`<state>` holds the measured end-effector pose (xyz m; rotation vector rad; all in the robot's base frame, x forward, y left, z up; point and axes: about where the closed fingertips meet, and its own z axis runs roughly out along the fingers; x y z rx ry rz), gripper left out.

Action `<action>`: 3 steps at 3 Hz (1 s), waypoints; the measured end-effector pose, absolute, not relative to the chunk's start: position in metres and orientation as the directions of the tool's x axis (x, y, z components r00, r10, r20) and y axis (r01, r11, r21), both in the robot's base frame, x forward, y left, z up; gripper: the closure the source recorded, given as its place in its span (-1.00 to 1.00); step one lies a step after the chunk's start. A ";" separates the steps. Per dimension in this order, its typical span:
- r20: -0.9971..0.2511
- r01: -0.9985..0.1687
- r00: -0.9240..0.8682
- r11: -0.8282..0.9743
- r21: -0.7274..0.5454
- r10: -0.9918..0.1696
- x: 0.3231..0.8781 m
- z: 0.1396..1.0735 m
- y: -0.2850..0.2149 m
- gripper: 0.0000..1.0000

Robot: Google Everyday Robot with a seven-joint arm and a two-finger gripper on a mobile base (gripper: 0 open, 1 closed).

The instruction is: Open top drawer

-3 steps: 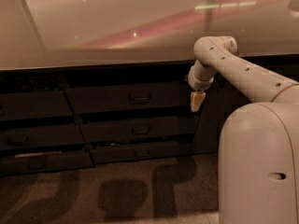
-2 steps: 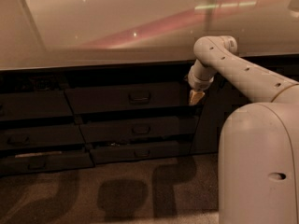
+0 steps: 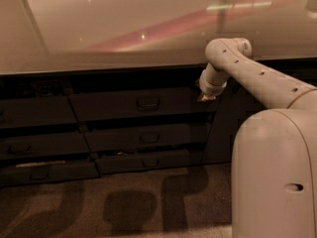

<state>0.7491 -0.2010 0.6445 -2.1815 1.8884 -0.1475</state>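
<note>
The top drawer [image 3: 124,104] sits in the highest row of the middle stack, directly under the edge of the pale glossy table [image 3: 124,33]. I count three drawers in that stack, with two shallower drawer fronts [image 3: 148,138] below it, and three more fronts to the left. Its long axis runs left to right and its front faces me. It is dark grey, looks shut, and has one small bar handle [image 3: 147,103] at its centre. My single gripper [image 3: 205,97] points down by the drawer's right end, well clear of the handle. I cannot tell whether it is wide or narrow.
</note>
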 end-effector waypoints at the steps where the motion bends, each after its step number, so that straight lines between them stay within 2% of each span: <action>1: -0.087 -0.959 0.154 -0.127 -0.254 -0.984 0.749 0.644 -0.201 1.00; 3: -0.080 -0.952 0.157 -0.129 -0.276 -0.984 0.749 0.653 -0.208 1.00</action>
